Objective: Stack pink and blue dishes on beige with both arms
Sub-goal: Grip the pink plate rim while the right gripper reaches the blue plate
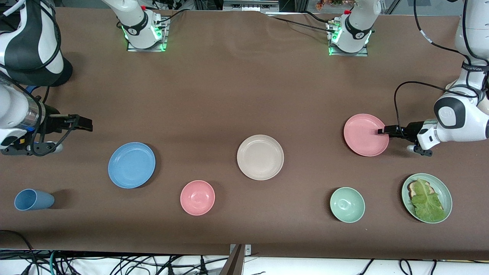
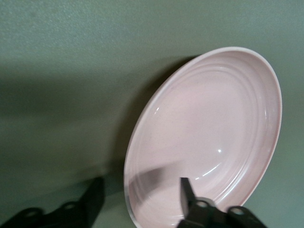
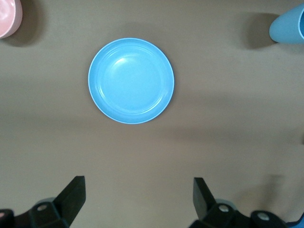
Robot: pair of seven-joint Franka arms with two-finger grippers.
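The pink plate (image 1: 365,134) lies toward the left arm's end of the table. My left gripper (image 1: 382,131) is low at its rim. In the left wrist view the gripper (image 2: 141,183) straddles the pink plate's (image 2: 209,133) rim, one finger over the inside and one outside, both still apart from it. The beige plate (image 1: 260,157) sits mid-table with nothing on it. The blue plate (image 1: 131,165) lies toward the right arm's end. My right gripper (image 1: 82,122) hangs open over bare table beside it. The right wrist view shows the blue plate (image 3: 131,80) ahead of the open gripper (image 3: 137,190).
Nearer the camera lie a blue cup (image 1: 33,199) on its side, a pink bowl (image 1: 197,197), a pale green bowl (image 1: 347,204) and a green plate (image 1: 443,189) with bread and lettuce. The brown table's front edge (image 1: 244,252) runs along the bottom.
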